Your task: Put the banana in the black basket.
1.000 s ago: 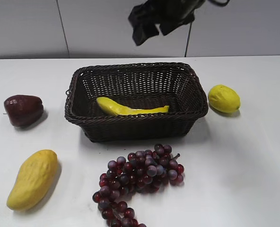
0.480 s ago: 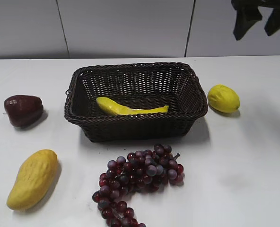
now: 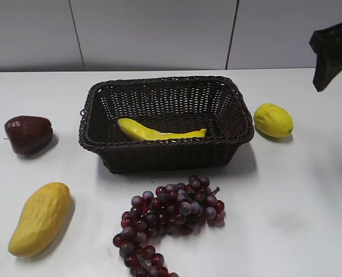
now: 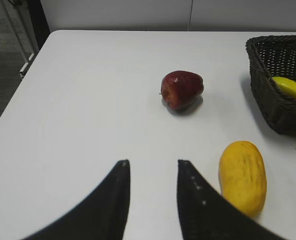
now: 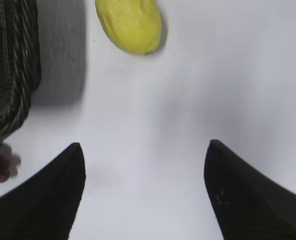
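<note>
Purple grapes (image 3: 171, 222) sit nearest you on the white bench (image 3: 286, 219), with the bumpy mango (image 3: 40, 217) off to their left. Behind them you see the black basket (image 3: 166, 151), and the banana (image 3: 159, 132) lies inside it on the floor, along the front wall. A dark red apple (image 3: 28, 134) rests left of the basket, well apart from it, and a lemon (image 3: 272, 120) sits just beside its right end. Your left tool (image 4: 152, 175) hangs over bare bench near the mango and apple, its fingers slightly parted and holding nothing. Your right tool (image 5: 144, 167) is spread wide and empty above the bench, with the lemon ahead of it; in the exterior view it shows high at the right edge (image 3: 331, 55).
</note>
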`<action>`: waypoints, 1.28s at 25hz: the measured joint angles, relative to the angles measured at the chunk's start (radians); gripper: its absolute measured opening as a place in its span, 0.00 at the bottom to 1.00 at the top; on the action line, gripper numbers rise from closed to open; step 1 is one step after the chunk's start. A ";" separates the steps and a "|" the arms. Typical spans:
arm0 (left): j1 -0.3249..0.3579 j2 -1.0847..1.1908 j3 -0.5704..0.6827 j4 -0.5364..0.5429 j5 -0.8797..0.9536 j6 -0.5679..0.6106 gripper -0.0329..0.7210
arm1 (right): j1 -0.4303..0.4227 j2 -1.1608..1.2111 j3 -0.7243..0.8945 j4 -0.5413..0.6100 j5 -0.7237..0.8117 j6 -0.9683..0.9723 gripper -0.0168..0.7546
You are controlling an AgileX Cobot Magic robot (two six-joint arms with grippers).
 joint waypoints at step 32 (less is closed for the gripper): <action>0.000 0.000 0.000 0.000 0.000 0.000 0.36 | 0.001 -1.389 0.955 0.041 -0.185 -0.009 0.79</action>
